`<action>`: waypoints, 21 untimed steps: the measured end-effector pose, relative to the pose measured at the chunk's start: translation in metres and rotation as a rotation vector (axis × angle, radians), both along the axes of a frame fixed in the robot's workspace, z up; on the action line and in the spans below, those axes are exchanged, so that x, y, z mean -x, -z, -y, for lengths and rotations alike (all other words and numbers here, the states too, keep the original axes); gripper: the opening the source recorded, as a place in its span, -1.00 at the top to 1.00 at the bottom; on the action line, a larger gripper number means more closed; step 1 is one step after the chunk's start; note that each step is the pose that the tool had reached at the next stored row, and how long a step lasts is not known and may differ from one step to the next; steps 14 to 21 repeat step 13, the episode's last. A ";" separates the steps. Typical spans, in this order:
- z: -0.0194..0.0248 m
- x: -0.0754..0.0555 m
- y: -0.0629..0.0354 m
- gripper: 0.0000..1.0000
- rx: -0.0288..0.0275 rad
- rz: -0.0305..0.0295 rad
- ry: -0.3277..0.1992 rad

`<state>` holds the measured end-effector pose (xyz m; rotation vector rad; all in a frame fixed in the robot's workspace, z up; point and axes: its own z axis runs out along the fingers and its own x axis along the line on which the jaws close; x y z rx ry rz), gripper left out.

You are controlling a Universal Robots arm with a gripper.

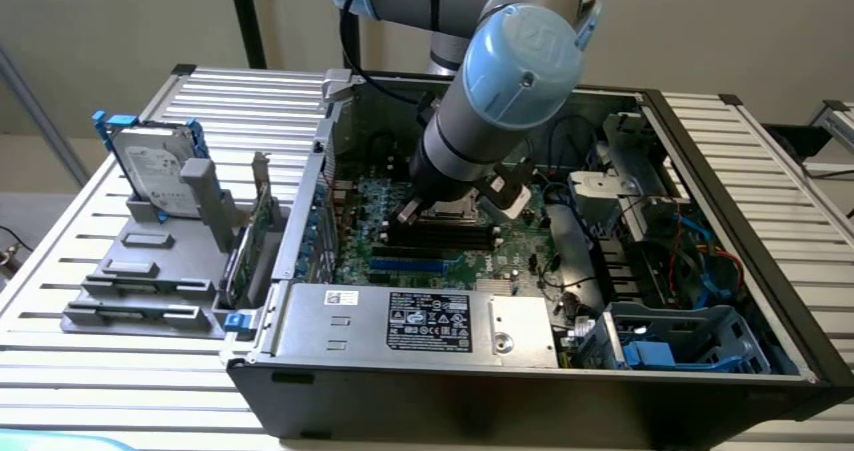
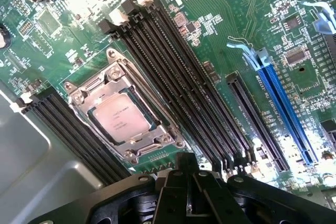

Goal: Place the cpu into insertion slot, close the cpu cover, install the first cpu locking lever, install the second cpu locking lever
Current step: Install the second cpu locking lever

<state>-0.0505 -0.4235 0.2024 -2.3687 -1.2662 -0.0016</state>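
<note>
Matt pale metal cpu (image 2: 116, 117), shiny silvery metal cpu cover (image 2: 124, 111), glossy green circuit board (image 2: 247, 24)

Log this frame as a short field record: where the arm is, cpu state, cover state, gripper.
arm: reaching down into the open computer case, above the green circuit board
cpu: seated in the insertion slot, pale top face showing
cpu cover: metal frame lying down around the cpu
memory strips: long black rows beside the socket, empty
gripper: dark body at the edge of the wrist view, holding nothing visible; fingers shut
</note>
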 end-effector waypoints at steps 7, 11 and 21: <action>0.0001 0.000 -0.0001 0.79 0.0001 0.0000 0.000; 0.0001 0.000 -0.0001 0.79 0.0001 -0.0001 0.000; 0.0000 0.000 -0.0001 0.79 0.0001 -0.0001 0.000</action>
